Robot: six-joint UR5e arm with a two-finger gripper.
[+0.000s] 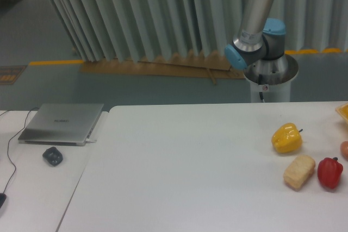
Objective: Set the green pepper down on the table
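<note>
Pleated grey curtain behind; large white matte table (pixel 179 167) carries glossy yellow bell pepper (pixel 286 138). Green pepper: not visible. Gripper: out of frame, finger state and bearing undeterminable.

Illumination is even and diffuse, with a cool bluish-green cast over the whole view. The table (pixel 190 156) reads as a flat pale surface with no glare. Shadows are weak: a soft, short one sits under the yellow pepper (pixel 286 138), and another under the red pepper (pixel 329 171). Faint highlights show on both peppers. Sharpness is moderate; edges are slightly soft throughout and fine texture is lost. The curtain (pixel 136 12) folds show gentle shading. No marked edge distortion is evident.
</note>
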